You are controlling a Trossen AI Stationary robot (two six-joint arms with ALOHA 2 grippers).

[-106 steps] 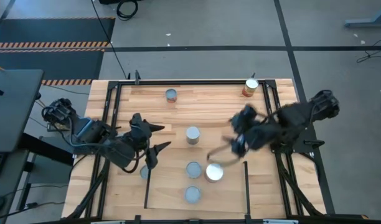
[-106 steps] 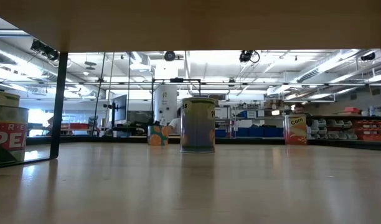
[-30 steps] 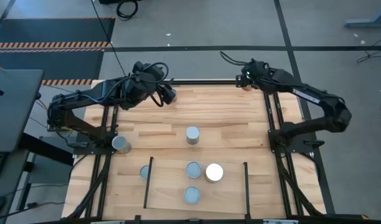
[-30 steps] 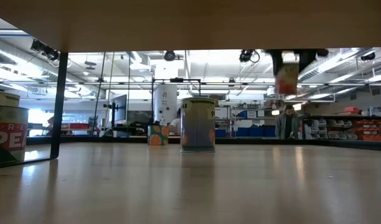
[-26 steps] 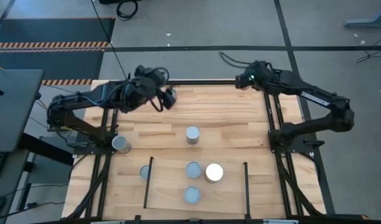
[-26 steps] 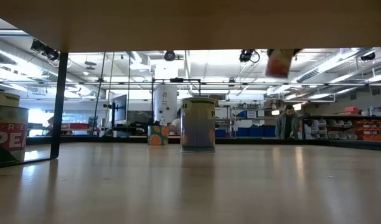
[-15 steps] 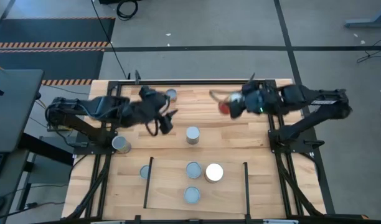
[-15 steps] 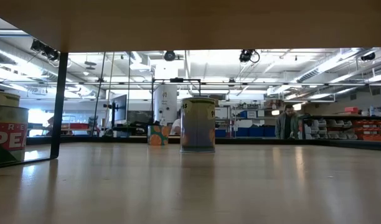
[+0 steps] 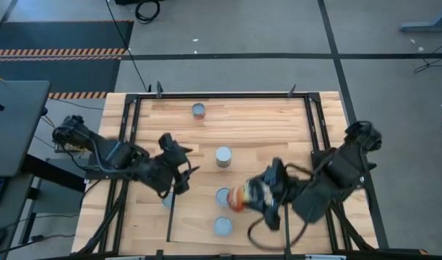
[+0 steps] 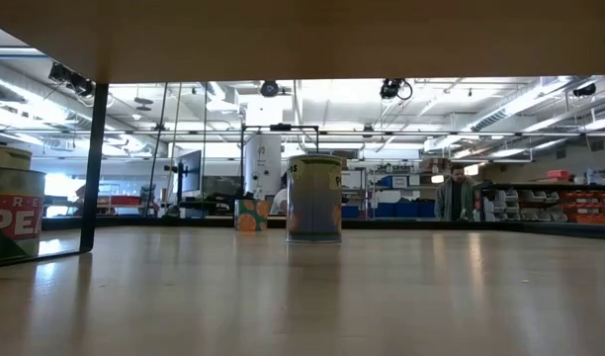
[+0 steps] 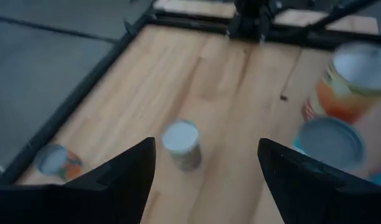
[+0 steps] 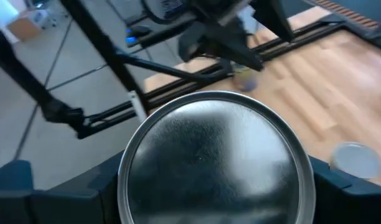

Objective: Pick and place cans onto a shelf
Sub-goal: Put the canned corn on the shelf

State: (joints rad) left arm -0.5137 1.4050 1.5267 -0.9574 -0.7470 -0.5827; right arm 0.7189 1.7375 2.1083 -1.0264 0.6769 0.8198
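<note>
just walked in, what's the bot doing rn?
Stocking cans onto the shelf at the near edge of the table. The right gripper is shut on the orange-sided can, tilted, over the shelf beside two grey cans already standing there. The left gripper is open and empty above the shelf's left bar. Four more cans wait on the tabletop, one mid-table, one at the far edge and two on the left.

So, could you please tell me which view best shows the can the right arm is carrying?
The right wrist view: the can's grey top fills it. The high view shows its orange side over the shelf; the left wrist view catches it blurred; the low view misses it.
</note>
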